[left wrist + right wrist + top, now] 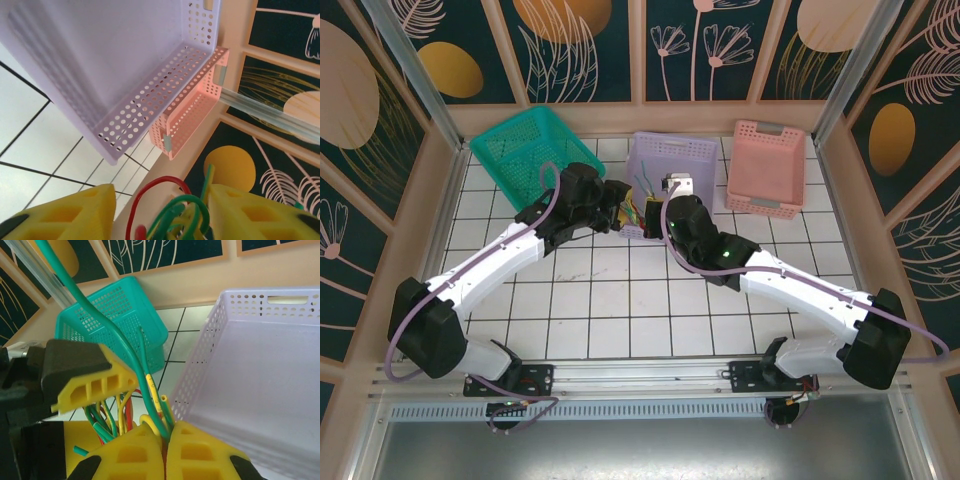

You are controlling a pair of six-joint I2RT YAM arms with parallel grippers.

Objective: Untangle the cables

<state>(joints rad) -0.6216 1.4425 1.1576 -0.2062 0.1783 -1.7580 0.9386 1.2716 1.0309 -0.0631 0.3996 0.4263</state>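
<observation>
The cables (636,212) form a small bundle of green, yellow and red wires held in the air just in front of the purple basket (695,150), between both grippers. My right gripper (167,436) is shut on the cables (152,390); a long green one rises from its pinched fingertips. In the left wrist view my left gripper (160,215) stands open, with a red loop and green loops of the cables (172,207) in the gap. Only the right finger seems to touch them. One of the left gripper's fingers (95,382) reaches over the bundle in the right wrist view.
The purple basket (260,370) lies right beside the grippers. A teal basket (520,150) stands tilted at the back left, and a pink basket (767,165) at the back right. White tiled table (620,300) spreads in front; wooden walls enclose the cell.
</observation>
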